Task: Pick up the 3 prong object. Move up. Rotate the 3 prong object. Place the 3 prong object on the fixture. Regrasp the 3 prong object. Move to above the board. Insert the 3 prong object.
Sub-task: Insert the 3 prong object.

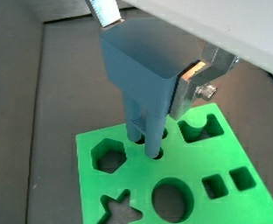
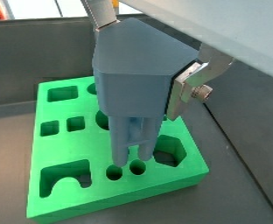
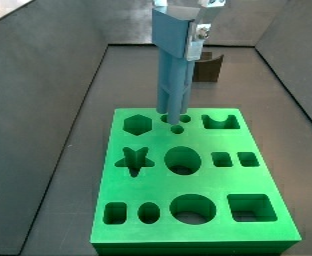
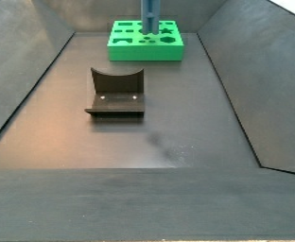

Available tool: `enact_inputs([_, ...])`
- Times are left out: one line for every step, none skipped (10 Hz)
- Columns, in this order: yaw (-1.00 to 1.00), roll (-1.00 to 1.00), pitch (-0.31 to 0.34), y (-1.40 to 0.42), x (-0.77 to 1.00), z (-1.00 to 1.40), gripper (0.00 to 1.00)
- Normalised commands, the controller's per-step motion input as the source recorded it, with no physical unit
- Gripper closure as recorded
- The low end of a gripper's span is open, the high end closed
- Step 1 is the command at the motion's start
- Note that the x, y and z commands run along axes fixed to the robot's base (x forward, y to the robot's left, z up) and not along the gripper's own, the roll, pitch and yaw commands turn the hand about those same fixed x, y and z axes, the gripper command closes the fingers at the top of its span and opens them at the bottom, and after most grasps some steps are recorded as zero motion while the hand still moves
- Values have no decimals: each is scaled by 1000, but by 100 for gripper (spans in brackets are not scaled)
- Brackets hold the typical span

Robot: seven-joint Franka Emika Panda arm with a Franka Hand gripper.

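Bright green board [image 3: 186, 190] with hexagon, star, circle and square cut-outs fills lower centre of a side view, dark floor free all round it. Fixture [image 4: 116, 93] stands well apart, mid-frame in a side view. Blue-grey 3 prong object [image 2: 136, 83], upright, prongs down at the board's three small round holes. End effector [image 1: 145, 39] pinching its top, silver finger [image 1: 198, 74] flat on its side.

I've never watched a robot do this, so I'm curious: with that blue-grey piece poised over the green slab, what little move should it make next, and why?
Probably a slow, straight push downward. The gripper holds the 3 prong object upright over the board, and in a wrist view its prong tips sit right at the three small round holes, seemingly not fully in.
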Motion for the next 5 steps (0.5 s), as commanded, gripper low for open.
enact_inputs([0,0,-16,0,0,-143,100])
enact_inputs([-46,0,-21,0,86,-323,100])
enact_inputs([-54,0,-37,0,83,-354,100])
enact_inputs([-11,0,-26,0,63,-263,100])
enact_inputs([0,0,-11,0,9,-217,100])
